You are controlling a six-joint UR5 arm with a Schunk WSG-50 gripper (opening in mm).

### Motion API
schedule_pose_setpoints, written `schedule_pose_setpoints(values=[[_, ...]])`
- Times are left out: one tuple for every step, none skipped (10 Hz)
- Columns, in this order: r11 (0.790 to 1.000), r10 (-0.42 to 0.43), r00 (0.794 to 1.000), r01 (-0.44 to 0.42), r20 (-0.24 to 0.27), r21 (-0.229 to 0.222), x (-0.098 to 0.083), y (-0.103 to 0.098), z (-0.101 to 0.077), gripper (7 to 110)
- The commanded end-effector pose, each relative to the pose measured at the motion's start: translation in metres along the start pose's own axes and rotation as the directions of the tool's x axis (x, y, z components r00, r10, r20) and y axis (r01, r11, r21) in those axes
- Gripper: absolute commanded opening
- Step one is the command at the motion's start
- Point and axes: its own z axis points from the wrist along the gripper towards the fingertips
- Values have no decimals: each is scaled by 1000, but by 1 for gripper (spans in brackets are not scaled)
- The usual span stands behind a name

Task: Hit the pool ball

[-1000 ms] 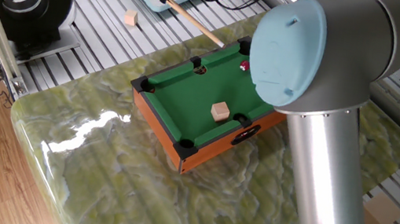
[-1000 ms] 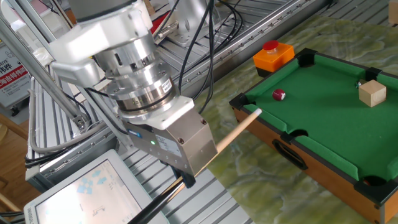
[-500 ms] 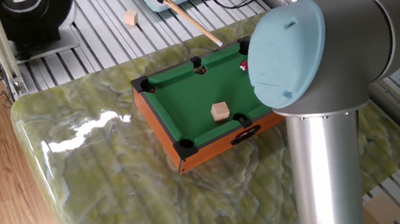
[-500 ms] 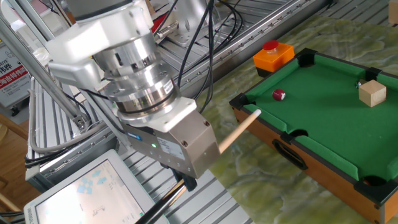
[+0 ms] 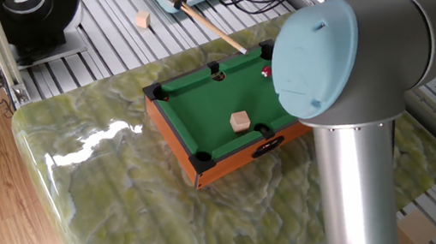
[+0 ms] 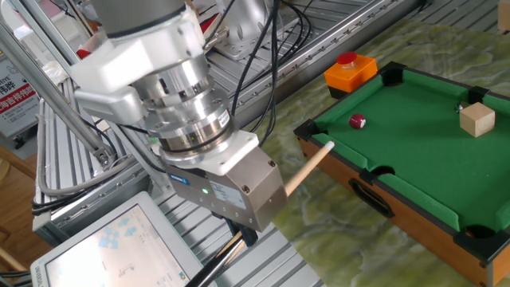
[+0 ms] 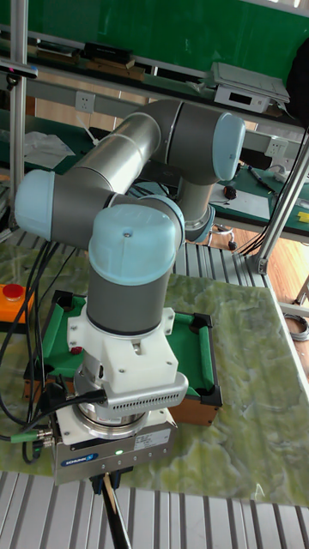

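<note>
A UR5 arm's gripper (image 6: 237, 229), nearest the other fixed camera, is clamped on a wooden cue stick (image 6: 307, 167) that slants toward two o'clock, its pale tip resting over the near rail of a miniature pool table (image 6: 414, 209). Just past the tip, on the green felt, sits the pool ball (image 6: 357, 121), dark red with a white spot, apart from the cue. Farther across the felt, at three o'clock from the ball, stands a tan wooden cube (image 6: 477, 119). Beyond the table's far corner, at twelve o'clock, a red button (image 6: 347, 61) tops its orange box.
</note>
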Motion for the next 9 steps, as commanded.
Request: schedule_pose_setpoints(values=[[1000,1,1000,-1,2,-8,2,0,2,7],[1000,8,1000,-8,3,-14,1,3,1,7],[1000,19,1000,-19,3,-24,0,6,-2,7],[999,26,1000,-26,1,-32,1,6,-5,7],[999,24,1000,-24,0,-34,2,4,-6,7],[999,22,1000,-22,1,-37,3,4,-7,7],[999,21,1000,-21,3,-42,2,5,-8,7],[999,22,1000,-22,4,-48,3,6,-8,7],[999,26,1000,-26,5,-47,3,6,-8,7]])
